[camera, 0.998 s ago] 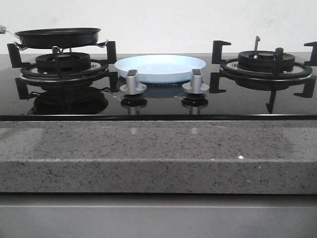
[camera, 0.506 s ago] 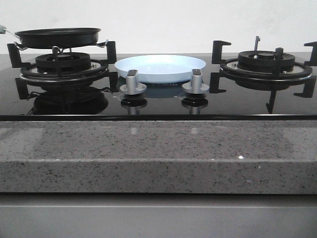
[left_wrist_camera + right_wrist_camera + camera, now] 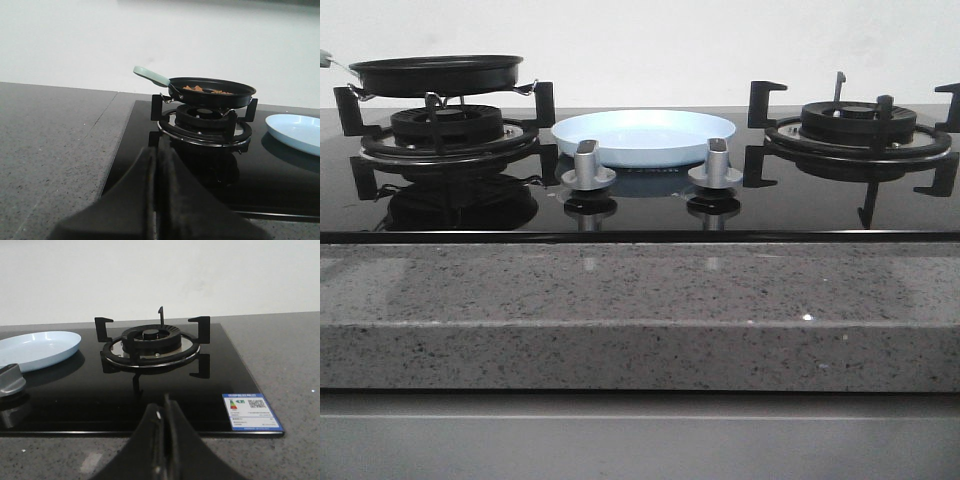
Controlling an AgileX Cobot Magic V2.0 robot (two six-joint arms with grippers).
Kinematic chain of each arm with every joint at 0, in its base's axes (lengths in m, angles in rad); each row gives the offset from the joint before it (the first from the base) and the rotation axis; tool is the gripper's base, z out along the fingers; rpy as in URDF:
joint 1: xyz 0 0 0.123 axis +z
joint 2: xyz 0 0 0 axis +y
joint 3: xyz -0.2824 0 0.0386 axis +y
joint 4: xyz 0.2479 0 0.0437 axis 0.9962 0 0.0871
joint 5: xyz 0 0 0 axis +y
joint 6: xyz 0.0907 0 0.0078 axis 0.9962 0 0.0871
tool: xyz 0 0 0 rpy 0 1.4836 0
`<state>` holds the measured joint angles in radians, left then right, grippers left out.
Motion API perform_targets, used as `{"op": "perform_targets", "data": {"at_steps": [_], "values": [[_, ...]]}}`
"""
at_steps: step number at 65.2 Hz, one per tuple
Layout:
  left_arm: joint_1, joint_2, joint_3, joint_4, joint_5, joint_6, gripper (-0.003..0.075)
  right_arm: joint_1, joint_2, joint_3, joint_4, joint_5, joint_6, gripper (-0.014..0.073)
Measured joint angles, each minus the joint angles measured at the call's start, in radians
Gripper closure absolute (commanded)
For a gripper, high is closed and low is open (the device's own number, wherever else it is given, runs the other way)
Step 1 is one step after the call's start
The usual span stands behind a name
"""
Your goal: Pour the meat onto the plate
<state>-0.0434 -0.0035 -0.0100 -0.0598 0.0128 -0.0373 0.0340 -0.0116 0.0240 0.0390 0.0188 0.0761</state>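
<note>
The pale blue plate sits on the black hob between the two burners; it also shows in the left wrist view and the right wrist view. A black frying pan with a pale green handle rests on the left burner and holds the reddish-brown meat. My left gripper is shut and empty, in front of the left burner. My right gripper is shut and empty, in front of the right burner. Neither gripper shows in the front view.
Two silver knobs stand in front of the plate. The right burner's black grate carries nothing. A grey speckled stone counter runs along the front. A label sticker lies on the hob's near right corner.
</note>
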Motion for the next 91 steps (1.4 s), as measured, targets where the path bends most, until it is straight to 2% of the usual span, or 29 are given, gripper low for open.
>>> {"op": "perform_targets", "data": {"at_steps": [12, 21, 40, 49, 71, 75, 77, 79, 86, 91], "values": [[0.0, 0.008, -0.145, 0.0, 0.085, 0.0, 0.0741, 0.0, 0.0, -0.097, 0.0, 0.121, 0.0, 0.0664], [0.0, 0.087, -0.306, 0.0, 0.214, 0.0, 0.0741, 0.0, 0.018, -0.225, 0.0, 0.204, 0.0, 0.0664], [0.0, 0.38, -0.622, 0.0, 0.484, 0.0, 0.0741, 0.0, 0.255, -0.519, 0.0, 0.4, 0.0, 0.0664], [0.0, 0.472, -0.672, -0.04, 0.499, 0.0, 0.0741, 0.0, 0.371, -0.599, 0.0, 0.444, 0.0, 0.0664], [0.0, 0.584, -0.674, -0.059, 0.499, 0.0, 0.0734, 0.0, 0.525, -0.61, 0.0, 0.447, 0.0, 0.0659], [0.0, 0.601, -0.674, -0.05, 0.499, 0.0, 0.0686, 0.0, 0.541, -0.61, 0.0, 0.455, 0.0, 0.0632], [0.0, 0.609, -0.674, -0.046, 0.499, 0.0, 0.0634, 0.0, 0.549, -0.611, 0.0, 0.461, 0.0, 0.0591], [0.0, 0.619, -0.674, -0.04, 0.499, 0.0, 0.0578, 0.0, 0.559, -0.611, 0.0, 0.467, 0.0, 0.053], [0.0, 0.638, -0.674, -0.03, 0.493, 0.006, 0.0291, 0.0, 0.593, -0.611, 0.0, 0.483, 0.0, 0.0262], [0.0, 0.644, -0.674, -0.02, 0.484, 0.008, 0.0172, 0.0, 0.618, -0.611, 0.0, 0.487, 0.0, 0.0099]]}}
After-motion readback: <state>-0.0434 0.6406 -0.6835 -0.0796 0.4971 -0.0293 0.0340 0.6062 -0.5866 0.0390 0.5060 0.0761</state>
